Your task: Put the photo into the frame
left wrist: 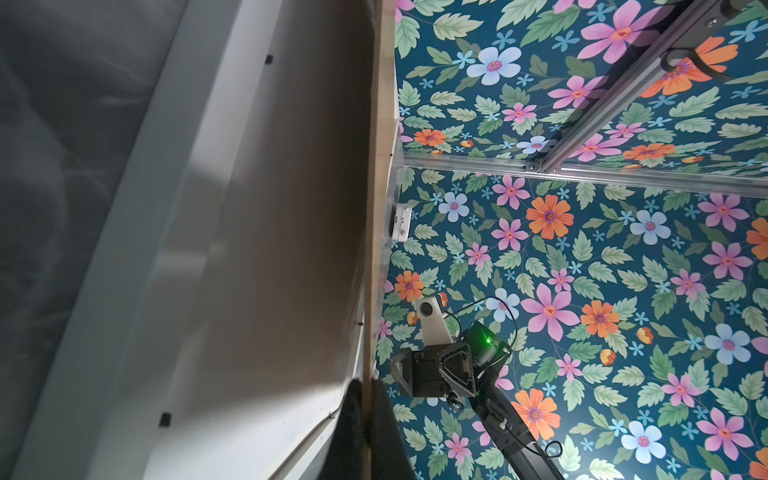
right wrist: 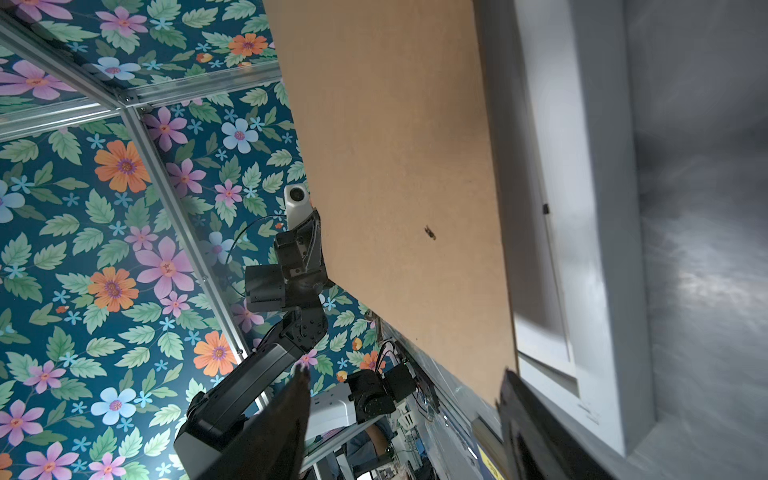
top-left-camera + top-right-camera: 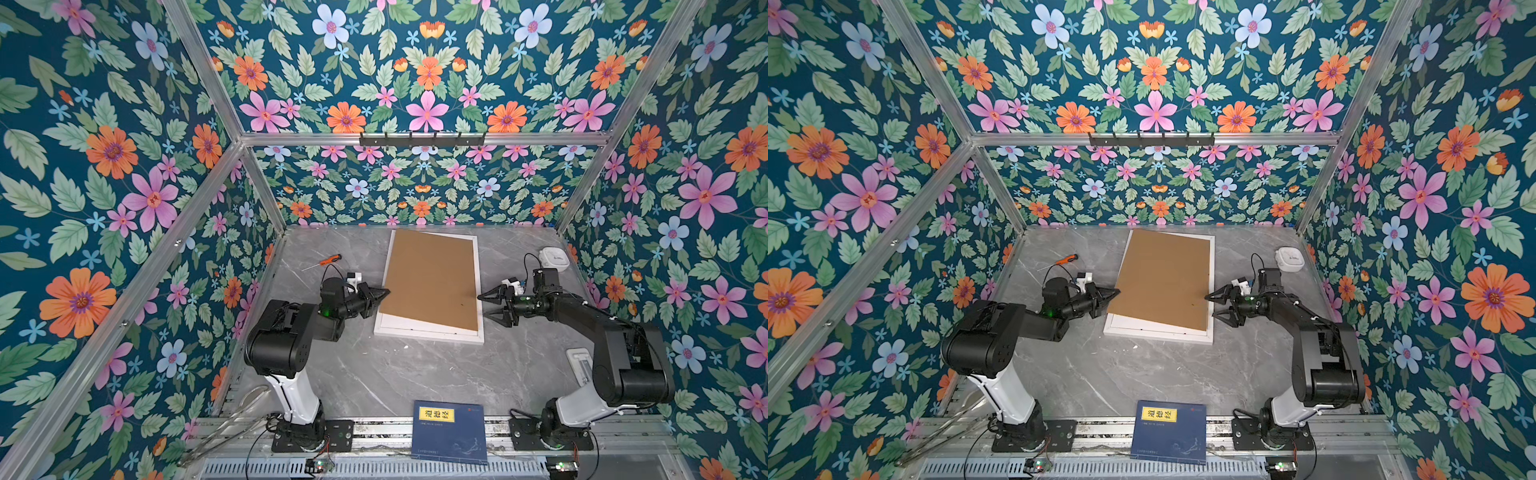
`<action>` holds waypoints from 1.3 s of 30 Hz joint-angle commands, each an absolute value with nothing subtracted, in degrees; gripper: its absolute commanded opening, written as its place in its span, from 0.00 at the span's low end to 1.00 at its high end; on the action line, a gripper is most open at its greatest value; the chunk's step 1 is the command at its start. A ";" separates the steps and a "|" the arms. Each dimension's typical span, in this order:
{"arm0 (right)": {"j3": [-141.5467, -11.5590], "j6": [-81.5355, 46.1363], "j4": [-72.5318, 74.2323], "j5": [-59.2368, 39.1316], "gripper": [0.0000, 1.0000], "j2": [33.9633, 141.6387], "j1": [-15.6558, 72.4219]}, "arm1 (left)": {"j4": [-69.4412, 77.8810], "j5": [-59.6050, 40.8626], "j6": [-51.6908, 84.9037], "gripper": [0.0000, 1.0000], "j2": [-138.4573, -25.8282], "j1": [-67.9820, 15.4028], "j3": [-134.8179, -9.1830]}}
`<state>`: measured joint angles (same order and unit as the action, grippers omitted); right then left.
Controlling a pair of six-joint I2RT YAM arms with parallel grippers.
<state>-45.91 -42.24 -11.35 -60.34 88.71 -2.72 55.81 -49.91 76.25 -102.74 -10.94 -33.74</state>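
Observation:
The white frame [image 3: 428, 332] [image 3: 1158, 332] lies flat at the back middle of the grey table. A brown backing board [image 3: 432, 278] [image 3: 1163, 278] rests skewed over it, its left side raised. My left gripper [image 3: 384, 294] [image 3: 1115, 293] is shut on the board's left edge; in the left wrist view the fingers [image 1: 353, 415] pinch the thin edge [image 1: 374, 208] above the frame's rail [image 1: 166, 249]. My right gripper [image 3: 484, 306] [image 3: 1211, 306] [image 2: 405, 376] stands open at the board's right edge [image 2: 395, 166], beside the frame [image 2: 582, 208]. The photo is hidden.
An orange-handled screwdriver [image 3: 328, 261] lies left of the frame. A white round device [image 3: 555, 258] sits at the back right, and a white flat object [image 3: 579, 361] lies by the right arm. A dark blue book [image 3: 451, 432] rests on the front edge. Flowered walls close in three sides.

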 commanded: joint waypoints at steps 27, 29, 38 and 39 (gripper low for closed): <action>-47.55 -32.96 -21.81 -48.64 0.71 87.89 -3.16 | 64.81 -43.07 75.23 0.00 -105.73 -12.65 -33.40; -47.55 -32.95 -21.75 -49.20 0.71 88.13 -3.17 | 64.67 -42.98 74.44 0.00 -105.82 -12.83 -33.49; -47.46 -33.08 -20.87 -51.23 0.70 89.12 -3.16 | 61.87 -40.89 70.08 0.07 -104.51 -13.78 -33.29; -47.35 -33.13 -20.85 -51.27 0.70 89.06 -3.16 | 61.87 -40.58 69.81 0.07 -104.41 -13.95 -33.23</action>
